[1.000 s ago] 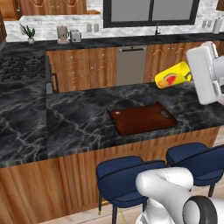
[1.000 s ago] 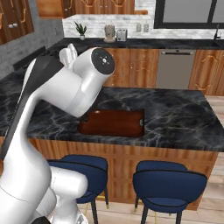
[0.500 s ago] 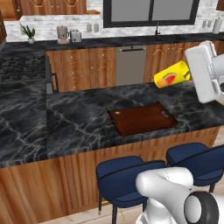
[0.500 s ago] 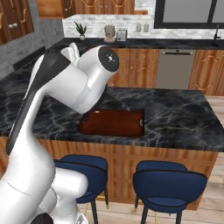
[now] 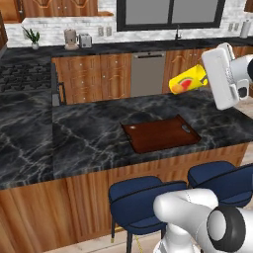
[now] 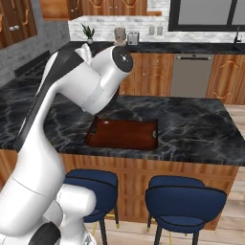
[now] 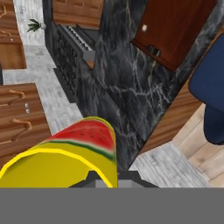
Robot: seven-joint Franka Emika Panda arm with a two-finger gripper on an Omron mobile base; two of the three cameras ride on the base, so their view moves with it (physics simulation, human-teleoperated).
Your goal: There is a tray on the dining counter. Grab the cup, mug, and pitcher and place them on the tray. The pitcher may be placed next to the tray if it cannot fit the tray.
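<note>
Carrying a yellow cup (image 5: 188, 82) toward the tray (image 5: 161, 134), with nothing set down yet.

The gripper (image 5: 206, 79) was clamped on the cup, which hung on its side in the air above the far right of the dining counter (image 5: 89, 136), beyond the tray and well apart from it. Over the last second the cup hardly shifted in the left base view, and the arm's bulk shifted only slightly in the right one. That suggested a turn of the wrist before lowering; the tray lay bare.

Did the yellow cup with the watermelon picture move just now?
Yes. In the left base view the yellow cup, held in the end effector, has moved a little left and up.
</note>
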